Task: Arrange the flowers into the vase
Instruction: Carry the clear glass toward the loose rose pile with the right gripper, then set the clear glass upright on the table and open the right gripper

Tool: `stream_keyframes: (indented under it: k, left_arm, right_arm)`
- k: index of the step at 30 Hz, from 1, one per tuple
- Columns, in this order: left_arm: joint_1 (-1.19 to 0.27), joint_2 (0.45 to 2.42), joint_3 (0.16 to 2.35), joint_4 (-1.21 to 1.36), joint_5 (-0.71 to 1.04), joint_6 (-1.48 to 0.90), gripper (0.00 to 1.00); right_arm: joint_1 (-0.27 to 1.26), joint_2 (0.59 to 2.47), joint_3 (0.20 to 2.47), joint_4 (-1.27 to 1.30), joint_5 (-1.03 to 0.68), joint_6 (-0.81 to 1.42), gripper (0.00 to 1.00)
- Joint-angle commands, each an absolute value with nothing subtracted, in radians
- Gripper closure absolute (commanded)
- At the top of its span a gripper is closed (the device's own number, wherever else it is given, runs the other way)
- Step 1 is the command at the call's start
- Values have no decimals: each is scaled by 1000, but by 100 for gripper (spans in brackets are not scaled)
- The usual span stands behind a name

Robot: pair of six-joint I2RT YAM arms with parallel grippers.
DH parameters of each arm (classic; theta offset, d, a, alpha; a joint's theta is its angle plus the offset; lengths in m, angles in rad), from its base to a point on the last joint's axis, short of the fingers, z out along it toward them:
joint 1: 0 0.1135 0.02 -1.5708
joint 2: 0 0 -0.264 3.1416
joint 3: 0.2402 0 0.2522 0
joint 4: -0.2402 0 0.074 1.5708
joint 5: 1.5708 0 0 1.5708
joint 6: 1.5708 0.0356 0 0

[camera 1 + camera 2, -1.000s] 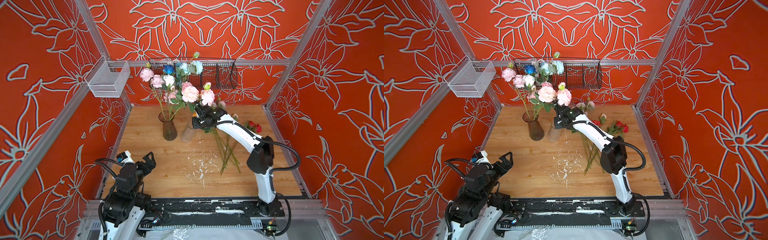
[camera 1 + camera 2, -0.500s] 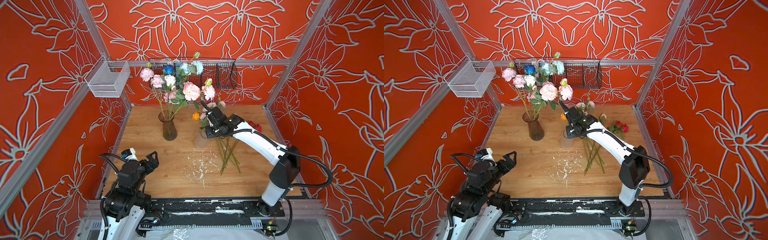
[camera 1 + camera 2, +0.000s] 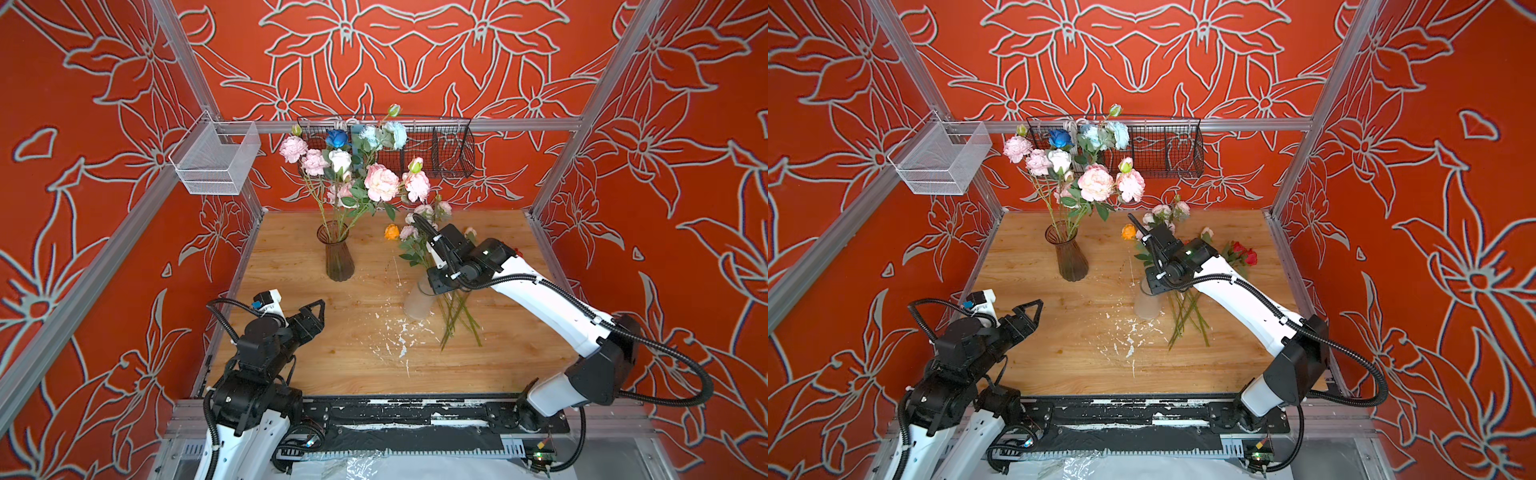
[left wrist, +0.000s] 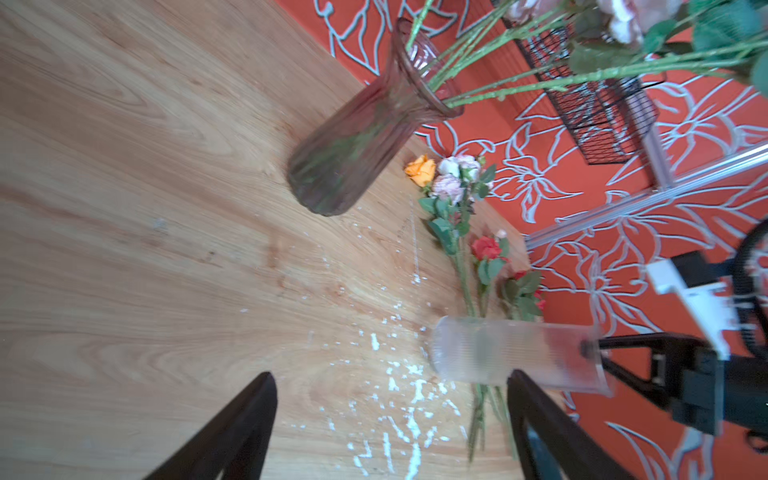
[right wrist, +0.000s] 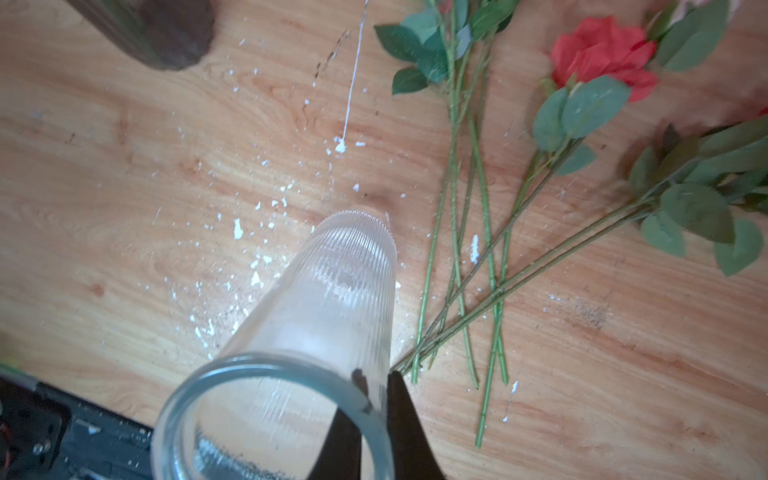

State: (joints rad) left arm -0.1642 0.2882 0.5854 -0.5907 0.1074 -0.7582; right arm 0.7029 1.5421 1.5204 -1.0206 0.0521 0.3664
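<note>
Both top views: high over the bench (image 3: 353, 365) front edge, I look steeply down toward the back wall (image 3: 415, 62); whole bench shared. Left wrist view: low, rolled, facing across the bench. Right wrist: close above the clear vase (image 5: 332, 291); both wrist views share it.

No readable text, labels, brands, numbers or signs in any view.
</note>
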Motion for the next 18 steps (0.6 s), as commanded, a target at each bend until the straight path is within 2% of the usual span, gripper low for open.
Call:
stream_keyframes:
  k: [1, 9, 10, 11, 15, 18]
  left_arm:
    - [-163, 283, 581, -538, 194, -809, 15]
    - [-164, 326, 605, -528, 235, -801, 15]
    - [-164, 333, 605, -518, 236, -801, 15]
    - [-164, 343, 608, -508, 243, -801, 15]
    - [-164, 387, 631, -496, 270, -792, 15]
    - [-166, 407, 644, -479, 276, -783, 15]
  right_arm:
    - [711, 1540, 1531, -1054, 19, 332, 100]
    - [712, 1548, 1497, -1056, -24, 302, 99]
    - [712, 1552, 1505, -1053, -25, 306, 87]
    - [712, 1555, 1506, -1043, -28, 310, 82]
    - [712, 1575, 1543, -1040, -39, 313, 70]
    - [712, 1570, 1548, -1029, -18, 320, 67]
